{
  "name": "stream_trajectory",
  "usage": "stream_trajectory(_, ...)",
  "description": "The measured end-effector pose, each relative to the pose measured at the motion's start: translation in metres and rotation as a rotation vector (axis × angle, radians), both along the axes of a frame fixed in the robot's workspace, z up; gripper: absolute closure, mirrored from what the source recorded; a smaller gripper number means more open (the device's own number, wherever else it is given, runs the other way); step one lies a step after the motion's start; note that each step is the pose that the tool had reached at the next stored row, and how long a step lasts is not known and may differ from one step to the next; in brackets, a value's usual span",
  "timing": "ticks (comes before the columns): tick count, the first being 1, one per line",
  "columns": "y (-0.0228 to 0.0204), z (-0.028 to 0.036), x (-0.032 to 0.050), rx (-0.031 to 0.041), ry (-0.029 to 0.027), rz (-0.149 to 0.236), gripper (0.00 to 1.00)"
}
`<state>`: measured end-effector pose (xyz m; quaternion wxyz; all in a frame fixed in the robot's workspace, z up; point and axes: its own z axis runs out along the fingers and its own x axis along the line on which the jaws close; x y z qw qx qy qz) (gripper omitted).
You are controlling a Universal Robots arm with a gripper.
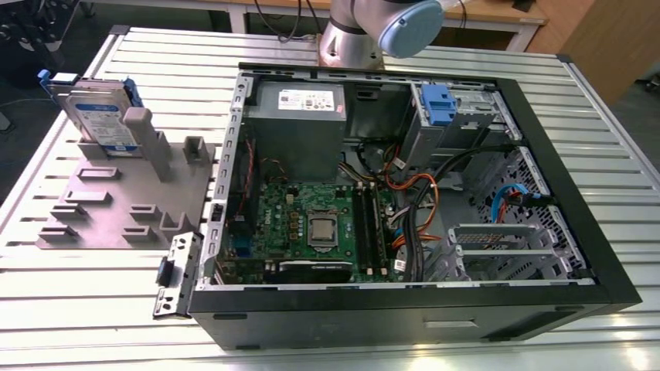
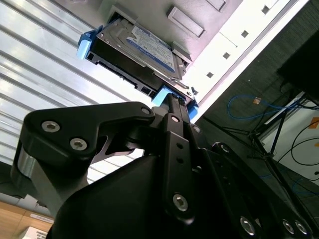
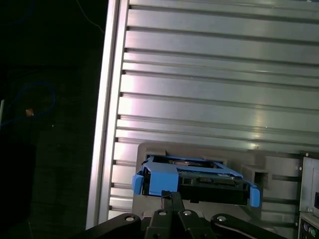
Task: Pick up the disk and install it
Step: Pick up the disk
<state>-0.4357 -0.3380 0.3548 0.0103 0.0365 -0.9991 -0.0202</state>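
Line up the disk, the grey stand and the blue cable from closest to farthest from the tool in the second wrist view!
1. Disk, just past the tool's tip.
2. Grey stand, holding the disk and reaching beyond it.
3. Blue cable, off the table, down on the dark floor.

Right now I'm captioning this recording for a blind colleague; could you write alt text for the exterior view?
An open computer case lies on a slatted metal table, its motherboard and cables exposed. At the exterior view's left, the disk stands upright in a grey fixture beside the case; part of the robot arm shows behind it.
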Motion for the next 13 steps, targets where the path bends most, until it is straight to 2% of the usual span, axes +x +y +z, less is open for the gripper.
stream_trajectory(8, 0.0, 0.0, 0.0, 0.0, 0.0, 0.006, 0.89)
stream_trajectory(13, 0.0, 0.0, 0.0, 0.0, 0.0, 0.047, 0.89)
